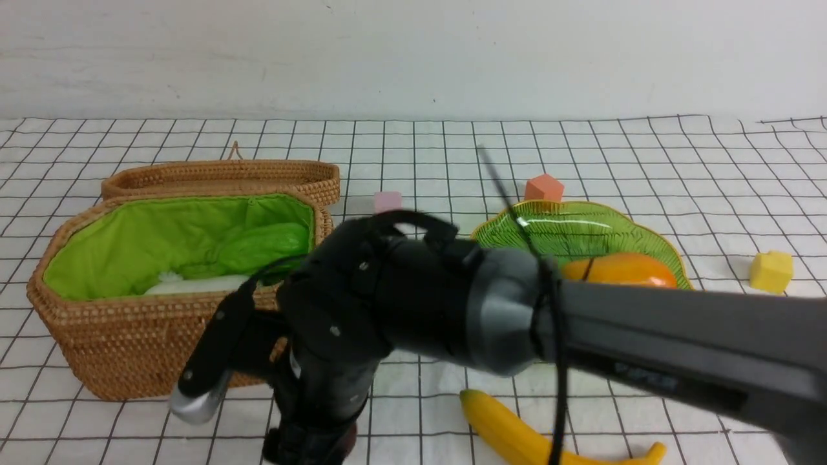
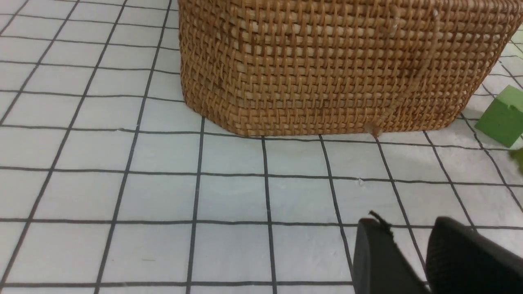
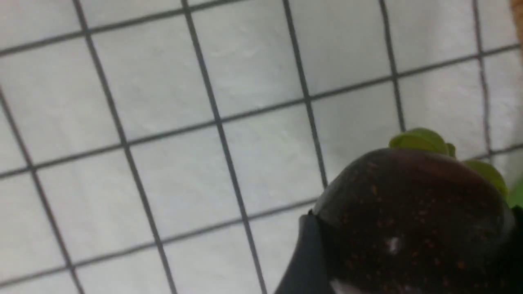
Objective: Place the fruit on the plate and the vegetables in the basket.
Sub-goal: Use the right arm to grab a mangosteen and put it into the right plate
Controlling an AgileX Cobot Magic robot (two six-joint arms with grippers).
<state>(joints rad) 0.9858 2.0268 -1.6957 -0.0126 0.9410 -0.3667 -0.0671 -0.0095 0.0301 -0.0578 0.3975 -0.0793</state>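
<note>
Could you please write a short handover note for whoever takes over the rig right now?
Left pincer: slightly apart, empty, just outside the basket.
Right pincer: around the maroon fruit; grip unconfirmed.
Done: mango on plate; white vegetable and gourd in basket.
To do: maroon fruit and banana to plate; chili not in view.

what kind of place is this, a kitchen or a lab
Probably a robot test bench, not a kitchen: grid-printed cloth, bare white wall, toy banana and a wicker basket.
</note>
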